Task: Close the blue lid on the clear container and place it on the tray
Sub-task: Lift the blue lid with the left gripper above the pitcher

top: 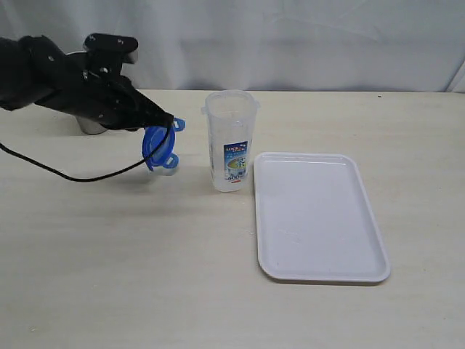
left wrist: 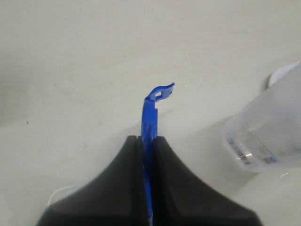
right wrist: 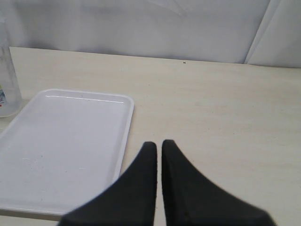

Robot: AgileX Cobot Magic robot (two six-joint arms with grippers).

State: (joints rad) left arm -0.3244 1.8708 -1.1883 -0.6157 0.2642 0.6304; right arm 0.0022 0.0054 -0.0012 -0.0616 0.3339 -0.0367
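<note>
White tray (top: 323,278) lies nearest on the pale surface (top: 145,276). Just beyond its far left corner the clear container (top: 231,142) stands upright, open-topped. Left of that, the left gripper (top: 168,122) has its jaws clenched on the blue lid (top: 158,145), held on edge. The right gripper (right wrist: 159,147) has its jaws pressed together, empty.

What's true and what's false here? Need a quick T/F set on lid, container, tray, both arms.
1. The left fingers are shut on the blue lid. True.
2. The blue lid sits on the clear container. False: the container's mouth is open, and the lid is held beside it.
3. The clear container stands upright on the table, beside the tray. True.
4. The right fingers grip the tray. False: they are shut on nothing, over the table near it.
</note>
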